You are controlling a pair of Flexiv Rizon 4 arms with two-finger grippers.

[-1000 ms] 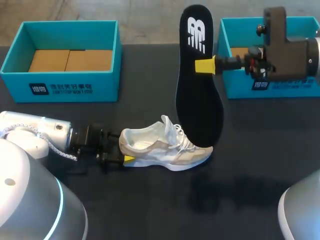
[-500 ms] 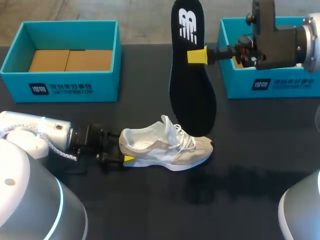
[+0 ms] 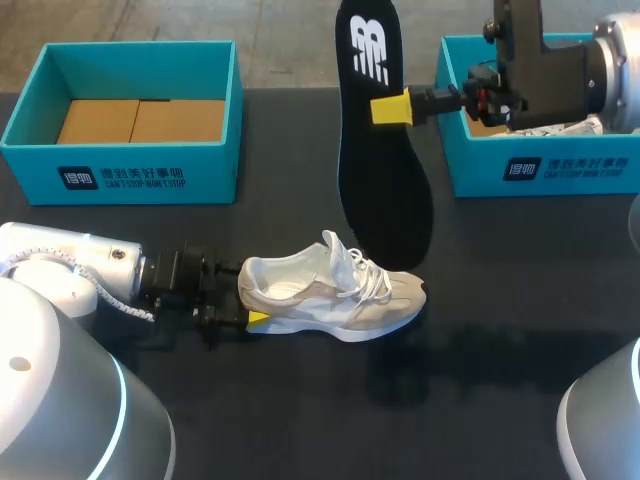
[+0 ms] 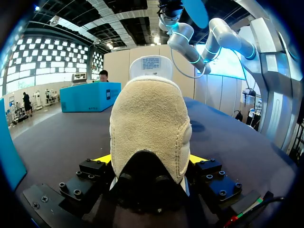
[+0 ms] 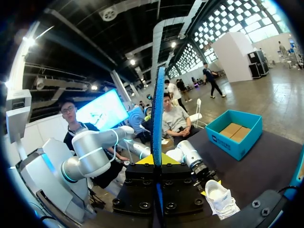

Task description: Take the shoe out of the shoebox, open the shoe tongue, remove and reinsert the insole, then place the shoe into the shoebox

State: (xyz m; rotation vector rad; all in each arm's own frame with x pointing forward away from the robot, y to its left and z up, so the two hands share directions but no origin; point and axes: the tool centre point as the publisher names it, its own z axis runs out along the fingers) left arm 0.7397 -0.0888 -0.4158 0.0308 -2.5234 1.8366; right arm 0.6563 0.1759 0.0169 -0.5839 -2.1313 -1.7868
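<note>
A white and beige shoe (image 3: 335,292) lies on its sole on the black table, toe pointing right. My left gripper (image 3: 248,306) is shut on its heel; in the left wrist view the heel (image 4: 151,128) fills the gap between both yellow tips of that gripper (image 4: 151,159). My right gripper (image 3: 390,108) is shut on the black insole (image 3: 386,190), which hangs upright in the air above the shoe's laces, its lower end well above them. The right wrist view shows the insole (image 5: 157,114) edge-on between the fingers, with the shoe (image 5: 221,197) below.
A teal shoebox (image 3: 120,165) with a brown cardboard floor stands at the back left. A second teal shoebox (image 3: 560,172) stands at the back right, under my right wrist. The black table (image 3: 480,360) stretches in front of the shoe.
My right gripper has carried the insole back and to the left, moving its lower end away from the shoe's toe. The left gripper and the shoe have stayed put.
</note>
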